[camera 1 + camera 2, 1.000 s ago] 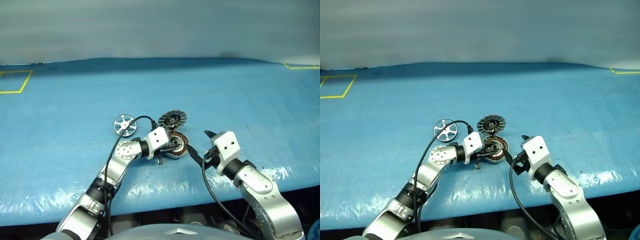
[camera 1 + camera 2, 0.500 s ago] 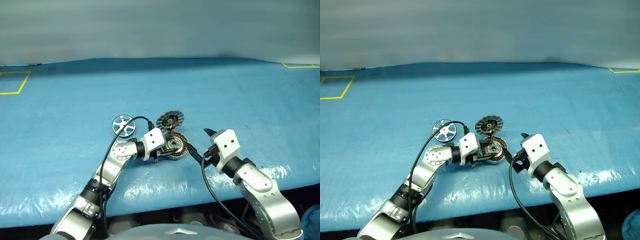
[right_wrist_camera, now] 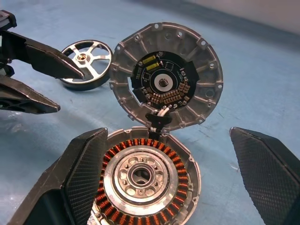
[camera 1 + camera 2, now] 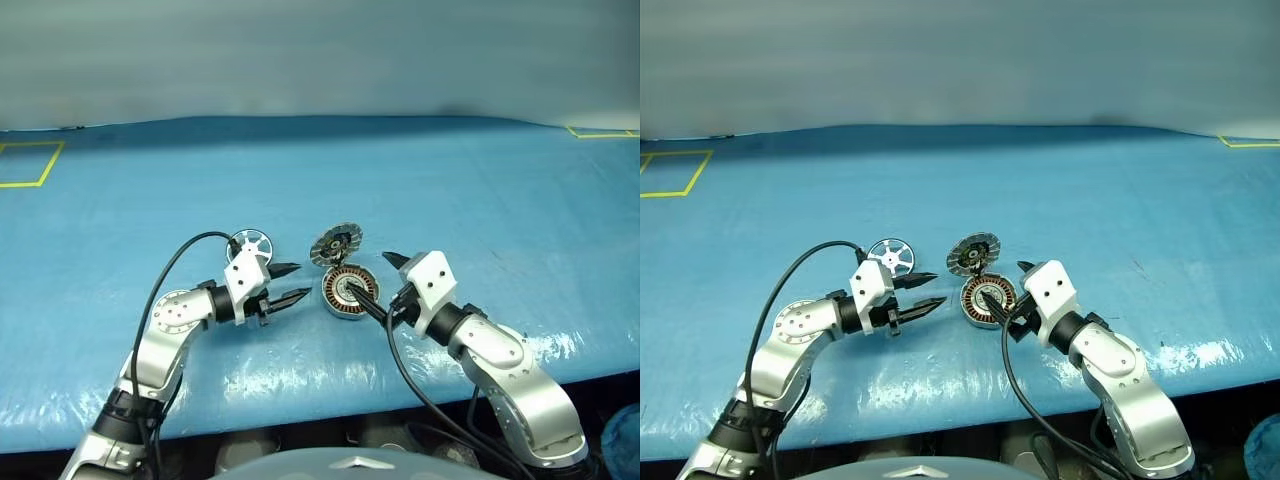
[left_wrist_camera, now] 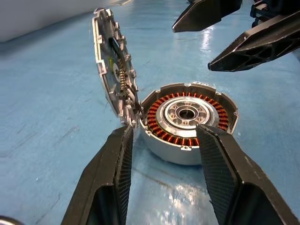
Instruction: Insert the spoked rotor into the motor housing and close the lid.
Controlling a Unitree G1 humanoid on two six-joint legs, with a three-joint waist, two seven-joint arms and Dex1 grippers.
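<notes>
My left claw (image 4: 291,283) has let go of the motor housing (image 4: 349,292) and pulled away with fingers apart and empty, right claw (image 4: 381,284) wide beside it, lid (image 4: 335,244) apparently upright, wheel (image 4: 249,243) unfitted nearby.

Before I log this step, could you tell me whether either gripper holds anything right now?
Nothing is held: the left gripper and right gripper are both open, beside the motor housing.
</notes>
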